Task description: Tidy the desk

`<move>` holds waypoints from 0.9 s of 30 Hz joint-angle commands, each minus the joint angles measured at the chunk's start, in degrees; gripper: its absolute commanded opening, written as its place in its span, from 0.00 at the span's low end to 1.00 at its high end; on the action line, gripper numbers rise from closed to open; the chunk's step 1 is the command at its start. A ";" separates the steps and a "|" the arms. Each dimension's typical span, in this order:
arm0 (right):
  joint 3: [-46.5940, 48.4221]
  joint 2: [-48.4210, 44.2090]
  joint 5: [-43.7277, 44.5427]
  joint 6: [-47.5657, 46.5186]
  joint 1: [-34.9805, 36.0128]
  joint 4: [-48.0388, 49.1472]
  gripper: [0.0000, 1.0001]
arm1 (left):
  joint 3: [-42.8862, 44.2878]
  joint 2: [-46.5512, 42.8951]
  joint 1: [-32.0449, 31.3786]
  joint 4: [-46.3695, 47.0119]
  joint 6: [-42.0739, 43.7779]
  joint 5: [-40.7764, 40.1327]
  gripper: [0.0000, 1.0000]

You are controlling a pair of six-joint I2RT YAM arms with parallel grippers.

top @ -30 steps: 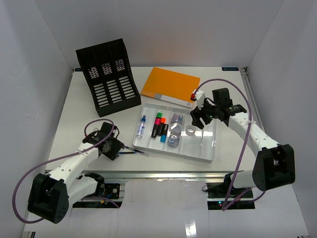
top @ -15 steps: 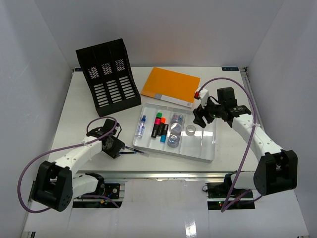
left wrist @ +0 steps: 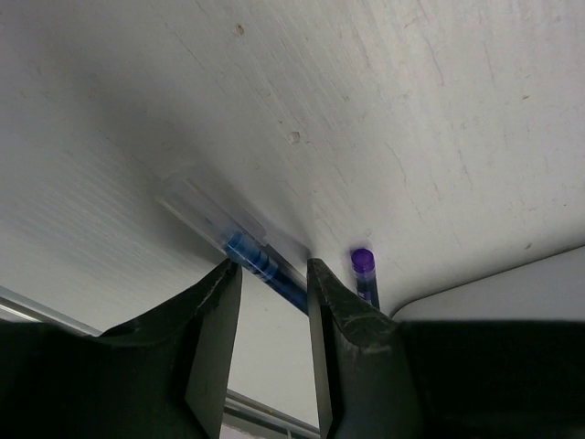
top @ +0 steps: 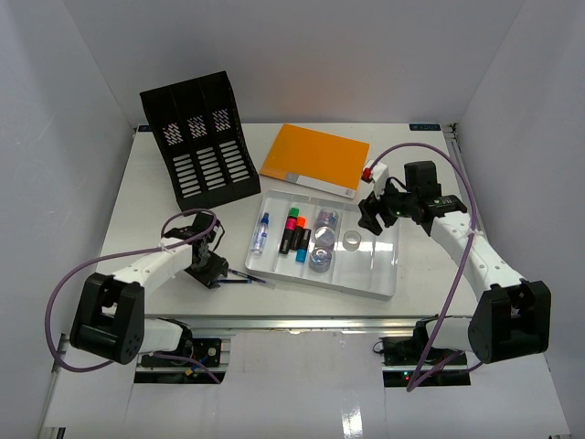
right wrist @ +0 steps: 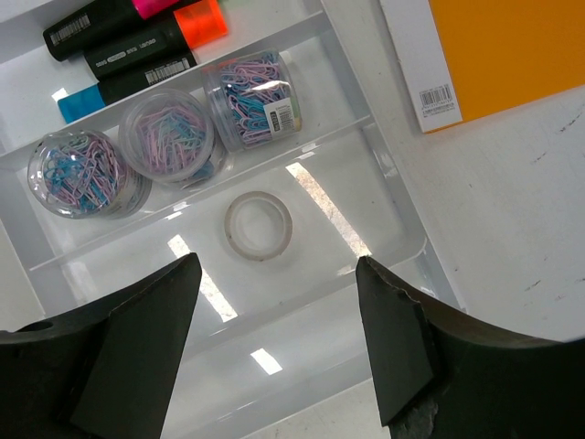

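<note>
**A:** Where is your left gripper [left wrist: 272,274] right now?

**B:** It is down low on the counter [top: 137,210], whose white top spreads out beneath it and ahead of it. A clear pen [left wrist: 233,242] with blue ink lies flat there. Its near end runs in between my two fingers [left wrist: 215,320], which stand close on either side. I cannot tell whether they are pinching it or only straddling it. A purple-capped pen [left wrist: 363,265] lies just to the right of the gripper.

**A:** And the right gripper [right wrist: 274,265]?

**B:** It stands wide open with nothing between the jaws, hovering over the white tray [top: 388,274]. A tape roll [right wrist: 232,224] lies straight below it in one compartment. Three tubs of paper clips [right wrist: 169,137] sit in the compartment just beyond it. The highlighters [right wrist: 137,59] lie beyond those. An orange folder [right wrist: 494,46] rests on the counter ahead of the gripper and to its right, outside the tray.
</note>
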 commanded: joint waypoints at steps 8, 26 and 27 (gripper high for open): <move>-0.67 -2.27 -1.80 -0.20 -0.50 1.49 0.75 | 1.08 3.48 0.53 -5.97 3.24 0.08 0.40; -0.99 -3.49 -3.18 -0.11 -1.42 1.49 0.75 | 7.29 0.76 0.53 -10.79 6.66 -7.55 0.26; -0.95 -3.49 -3.28 -0.11 -1.38 1.49 0.75 | 8.12 0.26 0.53 -10.93 7.03 -8.55 0.25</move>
